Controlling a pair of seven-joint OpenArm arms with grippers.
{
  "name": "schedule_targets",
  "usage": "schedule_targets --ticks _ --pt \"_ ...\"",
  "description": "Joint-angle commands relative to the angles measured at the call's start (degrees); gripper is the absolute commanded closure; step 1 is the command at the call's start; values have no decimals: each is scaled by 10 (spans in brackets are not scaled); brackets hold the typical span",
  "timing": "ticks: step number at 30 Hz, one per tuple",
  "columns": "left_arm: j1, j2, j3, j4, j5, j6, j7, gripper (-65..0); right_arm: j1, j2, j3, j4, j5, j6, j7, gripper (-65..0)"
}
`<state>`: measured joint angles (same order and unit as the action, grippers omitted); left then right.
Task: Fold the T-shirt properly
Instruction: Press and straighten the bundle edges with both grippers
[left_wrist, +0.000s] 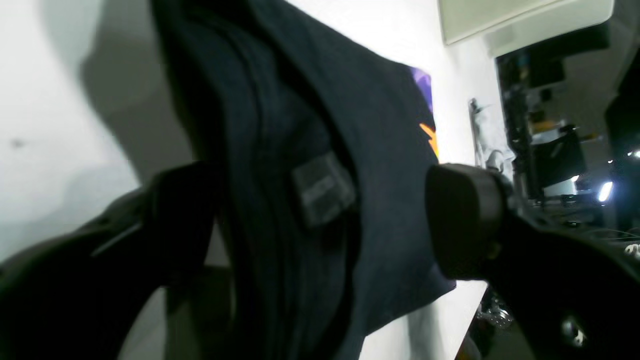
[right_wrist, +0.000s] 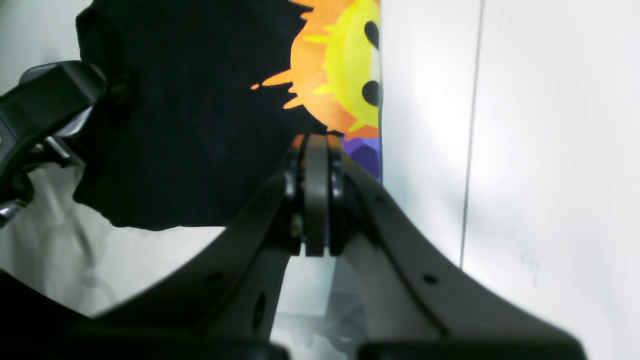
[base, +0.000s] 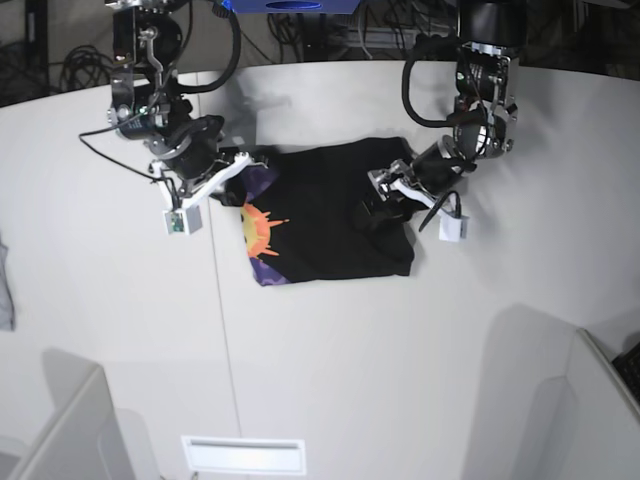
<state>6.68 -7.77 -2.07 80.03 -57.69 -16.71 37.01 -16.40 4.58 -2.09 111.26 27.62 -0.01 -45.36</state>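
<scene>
The black T-shirt (base: 330, 215) lies on the white table, with its orange sun and purple print at its left end. My right gripper (base: 238, 172) is at the shirt's upper left corner. In the right wrist view it (right_wrist: 316, 145) is shut above the shirt's (right_wrist: 190, 125) edge by the sun print. My left gripper (base: 392, 197) is over the bunched right part of the shirt. In the left wrist view its fingers stand wide apart (left_wrist: 322, 185) with folds of the shirt (left_wrist: 350, 100) between them.
A small grey cloth scrap (base: 5, 290) lies at the table's left edge. A white slotted panel (base: 243, 455) sits at the front, with divider walls at the front left (base: 60, 430) and front right (base: 590, 400). Cables hang behind the table.
</scene>
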Motion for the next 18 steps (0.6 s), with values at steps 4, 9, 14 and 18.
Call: schedule_targets --ticks 4,9,14,18 --pt "-1 -8 0 -7 9 10 15 -355 -17 2 2 10 4 5 44 0" --pt "-2 -9 0 -7 11 10 15 -36 -40 -3 50 10 5 5 79 0" --pt "-2 -10 4 -2 74 10 29 0 -57 -3 90 10 5 5 80 0" --pt "-23 -10 12 9 140 10 100 0 -70 -4 130 10 5 5 81 0"
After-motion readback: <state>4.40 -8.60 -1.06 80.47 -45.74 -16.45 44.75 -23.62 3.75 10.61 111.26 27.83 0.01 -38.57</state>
